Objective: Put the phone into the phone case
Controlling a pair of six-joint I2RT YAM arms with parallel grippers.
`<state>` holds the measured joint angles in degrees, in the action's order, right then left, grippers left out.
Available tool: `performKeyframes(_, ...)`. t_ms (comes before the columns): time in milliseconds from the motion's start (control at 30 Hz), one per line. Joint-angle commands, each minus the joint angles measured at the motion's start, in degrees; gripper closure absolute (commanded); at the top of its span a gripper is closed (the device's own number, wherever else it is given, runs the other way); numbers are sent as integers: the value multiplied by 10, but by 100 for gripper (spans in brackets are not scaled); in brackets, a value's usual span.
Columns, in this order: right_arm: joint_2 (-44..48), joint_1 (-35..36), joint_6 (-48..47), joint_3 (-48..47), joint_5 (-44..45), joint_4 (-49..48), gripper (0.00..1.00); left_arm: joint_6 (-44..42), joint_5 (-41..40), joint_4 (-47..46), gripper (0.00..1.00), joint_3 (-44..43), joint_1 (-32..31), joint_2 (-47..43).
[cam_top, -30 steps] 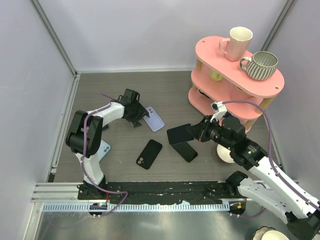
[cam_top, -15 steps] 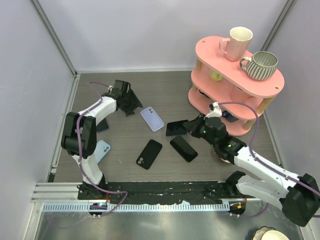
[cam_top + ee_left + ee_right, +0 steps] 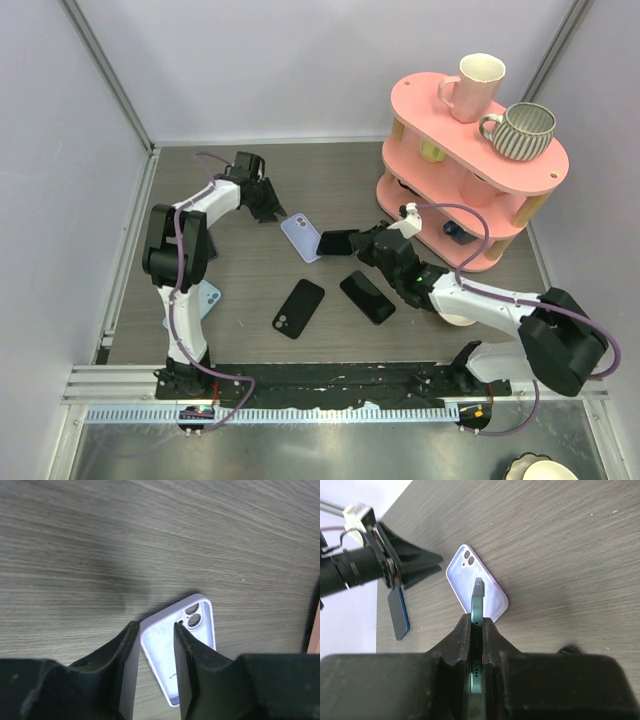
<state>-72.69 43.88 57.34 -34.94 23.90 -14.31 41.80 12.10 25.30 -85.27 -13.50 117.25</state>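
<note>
Phone (image 3: 478, 599) edge-on, clenched in right end effector (image 3: 477, 623) above lavender case (image 3: 464, 576) for tilt-in insertion | left end effector (image 3: 154, 630) jaws parted astride case's camera-end corner, probably to brace it.

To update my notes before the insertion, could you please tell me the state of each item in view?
lilac case: flat on the table, open side up, empty.
held phone: on edge, not yet in the case.
right pincer: shut on the held phone.
left pincer: open, at a case corner.
black phone: lying flat, untouched.
cream mug: upright on the shelf.
striped mug: upright.
</note>
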Motion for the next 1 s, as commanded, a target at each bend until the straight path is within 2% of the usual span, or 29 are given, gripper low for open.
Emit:
performKeyframes(0, -29, 2, 42, -54, 51, -103, 99, 16, 12, 12, 65, 31, 0, -14)
performKeyframes(300, -63, 5, 74, -62, 39, -112, 99, 58, 67, -46, 66, 150, -3, -85)
performKeyframes(433, -80, 13, 87, -66, 43, -113, 99, 57, 49, -42, 67, 179, -3, -118)
performKeyframes(533, -91, 23, 92, -71, 52, -103, 99, 43, 21, -20, 67, 162, -2, -143)
performKeyframes(600, -93, 29, 95, -72, 66, -86, 99, 24, 9, -3, 63, 146, -2, -156)
performKeyframes(767, -74, 38, 98, -73, 121, 37, 99, -23, -30, 21, 59, 99, -2, -166)
performKeyframes(967, -85, 31, -1, -107, 145, 77, 99, -61, -42, 65, 56, 30, -2, -120)
